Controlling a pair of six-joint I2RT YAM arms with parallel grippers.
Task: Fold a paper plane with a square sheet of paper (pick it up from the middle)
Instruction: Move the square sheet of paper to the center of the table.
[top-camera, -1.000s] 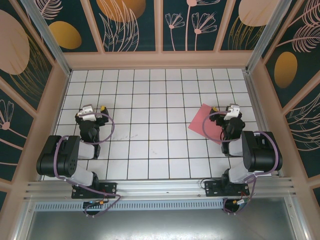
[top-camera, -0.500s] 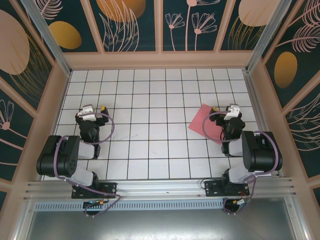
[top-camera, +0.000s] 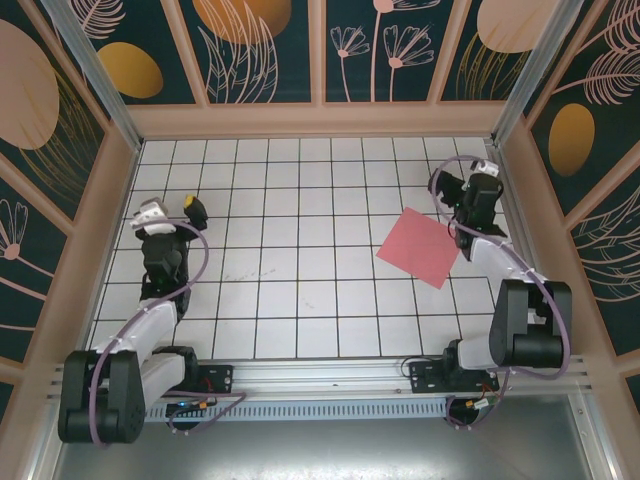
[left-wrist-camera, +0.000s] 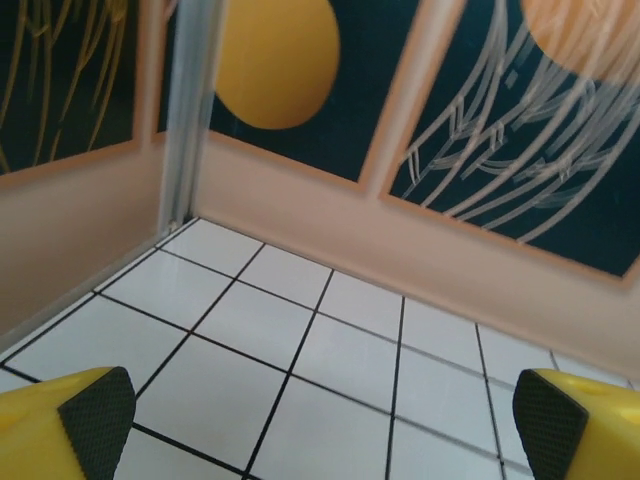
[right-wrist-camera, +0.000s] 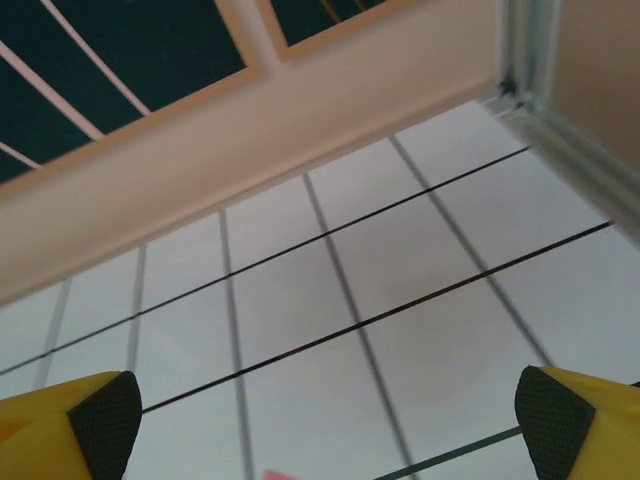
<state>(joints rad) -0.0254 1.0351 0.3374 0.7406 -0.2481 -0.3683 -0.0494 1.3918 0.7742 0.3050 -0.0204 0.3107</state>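
Observation:
The square sheet of paper (top-camera: 418, 247) is salmon pink and lies flat on the white grid tiles at the right, turned like a diamond. My right gripper (top-camera: 470, 170) stands open beyond the sheet's far right corner, apart from it, near the right wall. In the right wrist view its yellow fingers (right-wrist-camera: 60, 425) are spread wide over bare tiles, and a sliver of the sheet (right-wrist-camera: 266, 476) shows at the bottom edge. My left gripper (top-camera: 172, 205) is open at the far left, over bare tiles (left-wrist-camera: 322, 420). The paper plane is not folded yet.
Peach walls (top-camera: 320, 120) with dark floral panels close in the table on three sides. An aluminium post (left-wrist-camera: 190, 110) stands in the far left corner. The arm bases (top-camera: 190, 378) sit on the rail at the near edge.
Both arms have stretched out from their folded poses. The right gripper moved from over the sheet's right corner toward the far right wall, baring most of the sheet. The left gripper moved slightly left and farther.

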